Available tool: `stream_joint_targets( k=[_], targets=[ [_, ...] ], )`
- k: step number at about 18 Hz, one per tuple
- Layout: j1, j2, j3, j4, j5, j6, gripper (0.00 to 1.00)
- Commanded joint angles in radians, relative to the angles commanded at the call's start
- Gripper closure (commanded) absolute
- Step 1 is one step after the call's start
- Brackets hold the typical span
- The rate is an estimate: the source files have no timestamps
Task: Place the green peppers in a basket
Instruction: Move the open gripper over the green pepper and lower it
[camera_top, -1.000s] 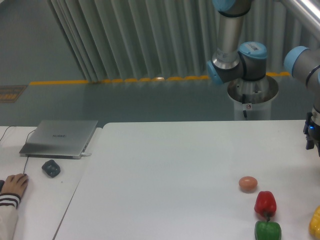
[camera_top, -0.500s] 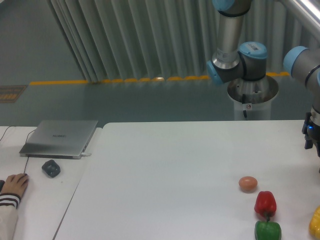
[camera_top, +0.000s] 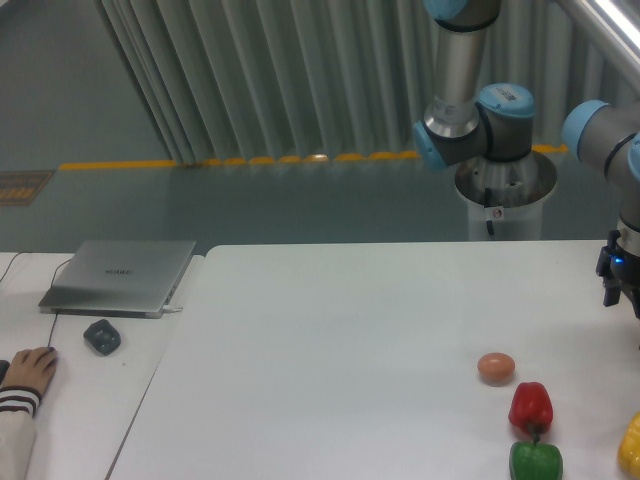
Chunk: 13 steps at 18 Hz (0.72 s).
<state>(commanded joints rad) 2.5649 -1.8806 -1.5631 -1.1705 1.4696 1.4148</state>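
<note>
My tool (camera_top: 612, 290) hangs at the right edge, mostly cut off, so I cannot tell how wide it stands. The green pepper (camera_top: 535, 461) sits at the worktop's (camera_top: 330, 350) near edge, touching the red pepper (camera_top: 530, 405). I should descend straight over it, gripping across its lobes without nudging red.

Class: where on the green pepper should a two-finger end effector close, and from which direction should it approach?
Grip the green pepper across its broad, lobed body, probably coming from above. It sits low on the white table, so a side approach gives little clearance. The red pepper lies close behind it, so set the fingers to left and right rather than front and back. Its lower part is cut off by the frame.
</note>
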Motion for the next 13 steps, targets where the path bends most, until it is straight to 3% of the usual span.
stream_joint_targets(
  k=[3, 6, 8, 13],
  targets=[
    [-0.038, -0.012, 0.008, 0.037, 0.000, -0.094, 0.00],
    [-0.064, -0.044, 0.038, 0.074, 0.000, -0.420, 0.00],
    [-0.103, -0.063, 0.060, 0.098, 0.000, -0.568, 0.00],
    [-0.124, -0.069, 0.066, 0.107, 0.000, -0.716, 0.00]
  ],
)
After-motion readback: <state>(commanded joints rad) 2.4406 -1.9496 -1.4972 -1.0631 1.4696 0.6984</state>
